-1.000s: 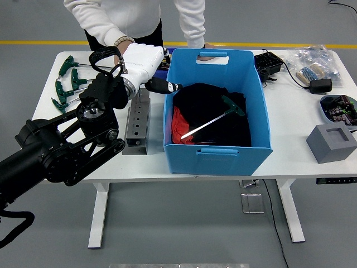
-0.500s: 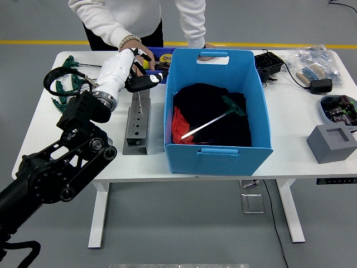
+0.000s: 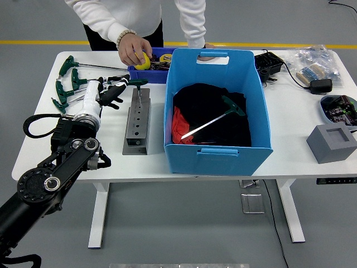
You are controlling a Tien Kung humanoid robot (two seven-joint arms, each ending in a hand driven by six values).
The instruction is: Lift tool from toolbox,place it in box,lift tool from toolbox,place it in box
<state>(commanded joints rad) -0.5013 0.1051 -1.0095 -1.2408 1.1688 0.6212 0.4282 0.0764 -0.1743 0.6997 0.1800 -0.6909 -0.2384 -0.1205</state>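
The left hand [image 3: 110,94] has drawn back to the left of the frame, fingers loose and empty. A green-handled T-shaped tool [image 3: 215,118] lies in the blue plastic box [image 3: 217,151], centre; its tip is hard to make out.

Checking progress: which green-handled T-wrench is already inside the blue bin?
The green-handled T-wrench lying diagonally on the black cloth in the blue bin; the others lie on the table's left, bar one upright in the grey metal block.

— Lighting: what do we log?
— Bright, even, overhead; soft shadows under the white table [image 3: 290,139]. We note glare on the metal shaft in the blue box [image 3: 262,111].
— Sharpness?
— Crisp throughout; the black cloth [image 3: 223,131] loses detail; no edge distortion we can detect.
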